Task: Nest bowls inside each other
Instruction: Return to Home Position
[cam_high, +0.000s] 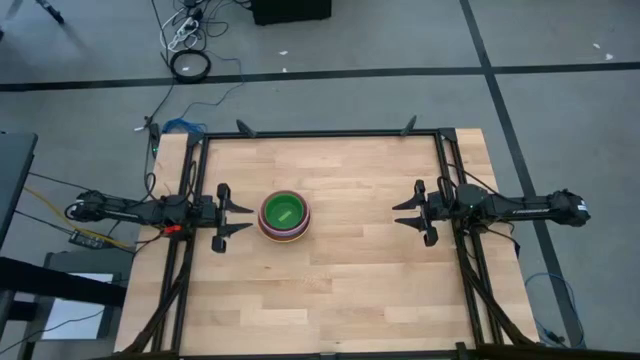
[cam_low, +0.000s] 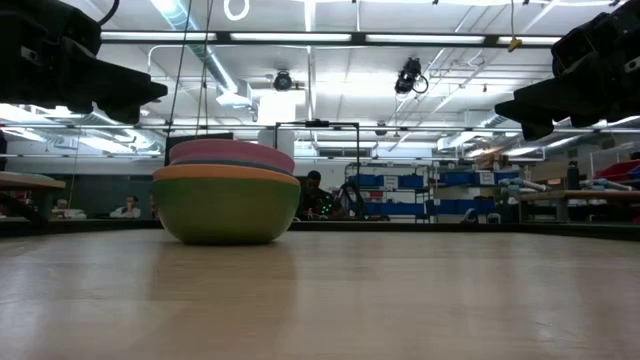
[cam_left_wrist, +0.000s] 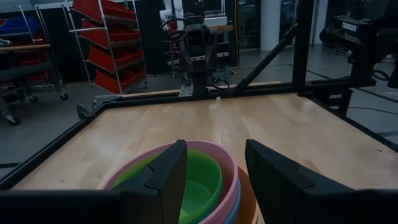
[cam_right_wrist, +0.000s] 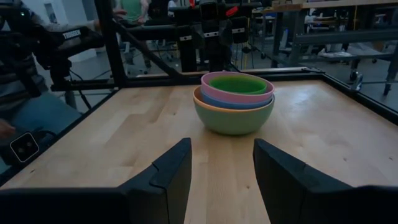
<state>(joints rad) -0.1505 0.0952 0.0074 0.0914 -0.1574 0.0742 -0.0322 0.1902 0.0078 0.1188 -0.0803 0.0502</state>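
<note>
Bowl stack (cam_high: 285, 216) sits left of centre on the surface (cam_high: 350, 290), fully nested. Dark green bowl (cam_low: 226, 215) is outermost, then orange, blue and pink rims, with the lime green bowl (cam_right_wrist: 237, 84) innermost in view. Left gripper (cam_high: 249, 218) hangs raised just beside the stack, fingers part open, holding nothing. Right gripper (cam_high: 398, 214) is well apart on the other side, also part open and empty. Likely risk: if the left arm drifts forward or drops, it clips the pink rim and shoves or tips the stack. Stack is well away from every surface edge, with bare wood all round. Black frame rail (cam_high: 320, 133) bounds the back and sides.
</note>
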